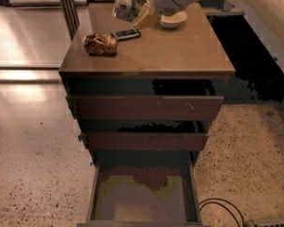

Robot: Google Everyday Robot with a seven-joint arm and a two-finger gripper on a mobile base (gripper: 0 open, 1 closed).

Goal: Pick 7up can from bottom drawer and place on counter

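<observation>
The 7up can (123,5), silvery and tilted, is held in my gripper (136,8) above the far left part of the counter (180,51). The cream fingers (145,14) close around the can's right side, and the can does not touch the slab. The arm reaches in from the upper right. The bottom drawer (98,193) is pulled open at the foot of the cabinet, and its greenish-grey floor shows nothing on it.
On the counter lie an orange-brown snack bag (100,44), a flat black handset (127,33) and a white bowl (173,20). Two reddish-brown drawer fronts (144,108) sit above the open drawer. A black cable (222,205) lies on the floor at right.
</observation>
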